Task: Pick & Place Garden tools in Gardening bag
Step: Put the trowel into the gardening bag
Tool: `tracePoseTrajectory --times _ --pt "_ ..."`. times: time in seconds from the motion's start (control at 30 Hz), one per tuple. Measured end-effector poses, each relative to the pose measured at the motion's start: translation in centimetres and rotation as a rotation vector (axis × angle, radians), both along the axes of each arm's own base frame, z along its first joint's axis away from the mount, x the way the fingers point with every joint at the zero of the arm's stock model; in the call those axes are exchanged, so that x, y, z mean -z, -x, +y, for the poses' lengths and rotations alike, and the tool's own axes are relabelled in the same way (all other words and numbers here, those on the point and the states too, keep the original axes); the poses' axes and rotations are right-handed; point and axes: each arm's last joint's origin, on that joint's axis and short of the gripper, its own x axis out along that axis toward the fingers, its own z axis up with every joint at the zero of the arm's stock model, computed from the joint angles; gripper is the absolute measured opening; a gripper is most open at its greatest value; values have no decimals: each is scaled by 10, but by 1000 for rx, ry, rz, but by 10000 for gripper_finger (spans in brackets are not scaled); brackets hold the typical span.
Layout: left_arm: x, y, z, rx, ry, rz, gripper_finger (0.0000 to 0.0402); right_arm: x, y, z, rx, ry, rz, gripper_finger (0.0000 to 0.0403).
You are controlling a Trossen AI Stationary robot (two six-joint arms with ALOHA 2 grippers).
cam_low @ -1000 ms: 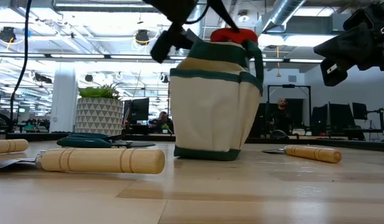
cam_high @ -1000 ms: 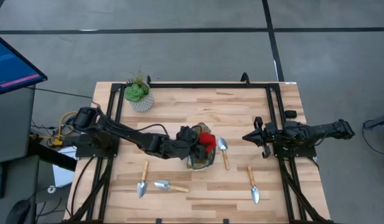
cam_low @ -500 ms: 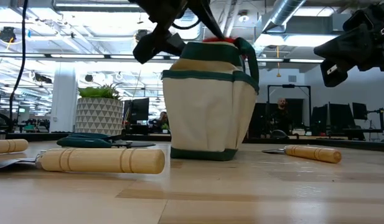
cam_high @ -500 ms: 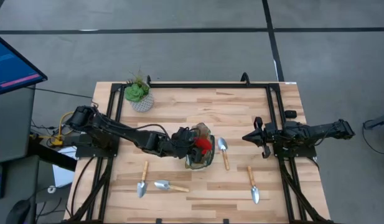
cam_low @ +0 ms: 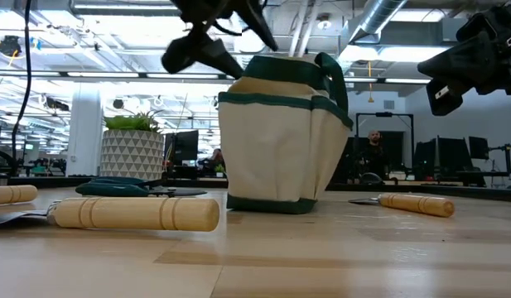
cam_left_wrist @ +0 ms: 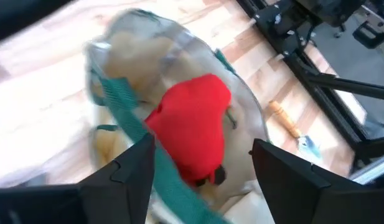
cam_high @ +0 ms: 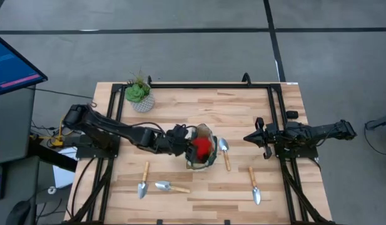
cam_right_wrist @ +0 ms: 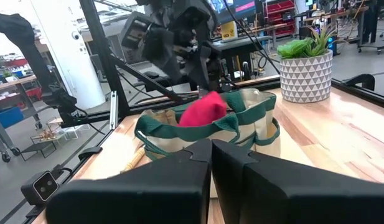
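Note:
The gardening bag (cam_low: 280, 141), beige with green trim, stands upright on its base at the table's middle. A red item (cam_high: 202, 147) lies in its open mouth (cam_left_wrist: 195, 124). My left gripper (cam_high: 183, 142) hovers open above the bag's left rim, with its fingers (cam_left_wrist: 126, 177) clear of the red item. Four wooden-handled trowels lie flat on the table: one (cam_high: 224, 152) just right of the bag, one (cam_high: 254, 185) at the near right, and two (cam_high: 143, 181) (cam_high: 171, 186) at the near left. Dark-handled shears (cam_low: 122, 188) lie behind the near trowel. My right gripper (cam_high: 251, 137) waits shut at the right.
A green plant in a whitish patterned pot (cam_high: 140, 97) stands at the far left corner. Black frame rails (cam_high: 114, 125) run along both side edges and the far edge. Bare wood lies between the bag and the far edge.
My left gripper has shifted slightly toward the table's left edge, still over the bag's mouth, tipping as it went. The red item, which stood above the rim, has sunk into the bag. The bag has shifted slightly to the left and settled upright.

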Motion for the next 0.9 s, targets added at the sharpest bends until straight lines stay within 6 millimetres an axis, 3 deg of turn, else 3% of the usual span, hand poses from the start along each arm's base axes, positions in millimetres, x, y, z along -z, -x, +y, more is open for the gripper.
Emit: tracePoseTrajectory --times 0.23,0.67,0.9 --pt "-21 22 6 -7 -22 20 206 0 0 0 0 0 -2 5" --pt "-70 66 20 142 -159 -22 192 -2 0 0 -1 -3 -21 5" --pt "-71 104 37 122 -187 186 218 -2 0 0 -1 -4 -22 5"
